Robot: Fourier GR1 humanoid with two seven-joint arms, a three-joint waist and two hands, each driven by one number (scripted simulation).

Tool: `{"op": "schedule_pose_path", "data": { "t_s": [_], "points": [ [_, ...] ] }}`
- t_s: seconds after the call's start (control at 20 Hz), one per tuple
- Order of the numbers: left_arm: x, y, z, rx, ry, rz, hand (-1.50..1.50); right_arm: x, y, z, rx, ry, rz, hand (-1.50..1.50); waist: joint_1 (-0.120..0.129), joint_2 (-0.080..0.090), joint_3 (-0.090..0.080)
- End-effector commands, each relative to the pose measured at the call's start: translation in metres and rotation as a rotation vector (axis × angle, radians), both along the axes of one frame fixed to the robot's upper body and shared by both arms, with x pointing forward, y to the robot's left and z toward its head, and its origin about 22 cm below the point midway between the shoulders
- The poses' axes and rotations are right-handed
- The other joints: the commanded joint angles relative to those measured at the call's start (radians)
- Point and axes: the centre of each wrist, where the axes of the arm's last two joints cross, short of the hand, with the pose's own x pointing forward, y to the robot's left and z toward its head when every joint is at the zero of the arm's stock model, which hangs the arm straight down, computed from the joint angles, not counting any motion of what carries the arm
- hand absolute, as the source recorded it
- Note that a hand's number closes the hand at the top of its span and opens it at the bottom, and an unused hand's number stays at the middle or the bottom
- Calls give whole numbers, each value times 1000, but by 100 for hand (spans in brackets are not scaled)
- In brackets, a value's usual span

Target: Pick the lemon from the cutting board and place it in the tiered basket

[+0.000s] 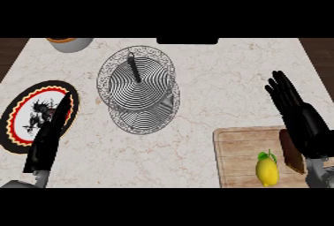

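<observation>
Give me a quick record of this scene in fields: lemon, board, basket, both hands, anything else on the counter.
cutting board: counter's near right corner
lemon: on the board, untouched
dark brown block: on the board, right of the lemon
tiered basket: wire, mid-counter, left of the board
plate: patterned, counter's left side
left hand: open, over the plate
right hand: open, fingers straight, over the board's right side
bowl: far left, partly cut off

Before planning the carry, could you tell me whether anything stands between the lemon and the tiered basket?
Nothing visible does; only counter top lies between the lemon on the cutting board and the tiered basket.
</observation>
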Motion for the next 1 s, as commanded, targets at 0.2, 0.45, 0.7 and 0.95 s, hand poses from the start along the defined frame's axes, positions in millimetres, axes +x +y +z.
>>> {"op": "schedule_pose_path", "data": {
  "t_s": [0.2,0.45,0.7,0.95],
  "points": [
    [2,4,8,-244,34,-6,0,-33,61,7,-101,-317,-91,150,-17,-16,0],
    [-3,1,4,-315,78,-5,0,-43,-1,-65,-211,-26,-797,-150,-66,-14,-1],
    [9,12,24,-345,78,-54,0,-83,37,-85,-420,-190,-826,-150,-22,-11,-1],
    [4,11,10,-357,88,-47,0,-106,-24,-85,-766,-56,-809,-150,-30,-5,-12]
  ]
}}
